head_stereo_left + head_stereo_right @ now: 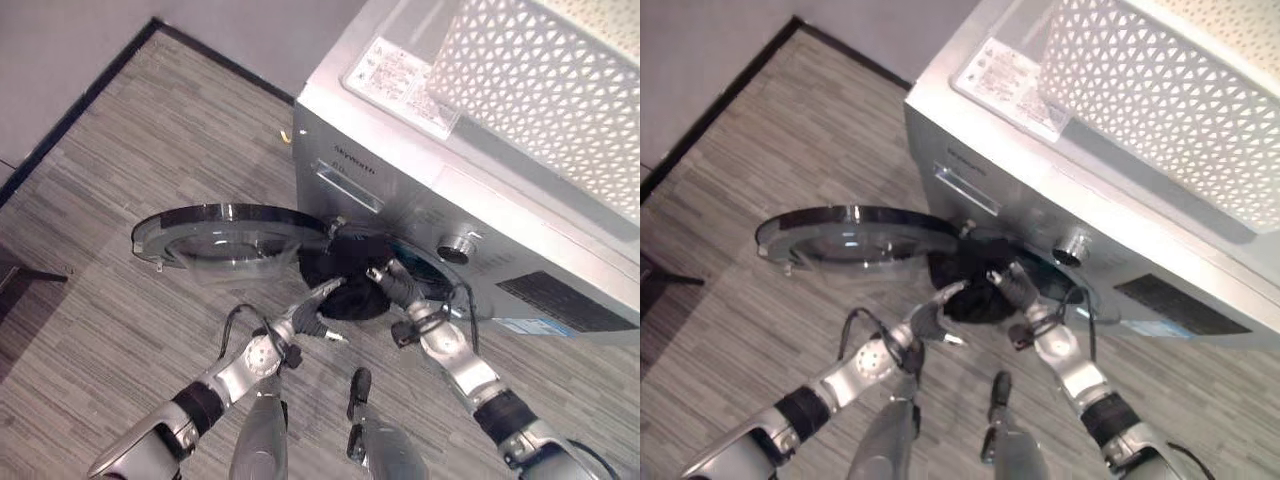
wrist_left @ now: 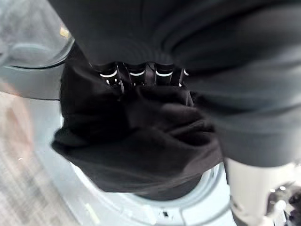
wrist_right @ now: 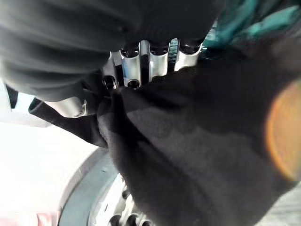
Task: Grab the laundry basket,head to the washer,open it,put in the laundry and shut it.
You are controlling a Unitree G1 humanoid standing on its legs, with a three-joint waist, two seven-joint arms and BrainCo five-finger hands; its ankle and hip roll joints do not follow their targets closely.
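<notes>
The silver washer stands with its round glass door swung wide open to the left. A black garment bulges out of the drum opening. My left hand reaches it from the lower left, with straight fingers pressed into the cloth. My right hand comes in from the right at the opening's edge. Its fingers and thumb are curled on a fold of the garment. The white lattice laundry basket sits on top of the washer.
The open door juts out over the grey plank floor at about hand height, left of my left arm. A grey wall with a dark skirting line runs behind the washer at the upper left.
</notes>
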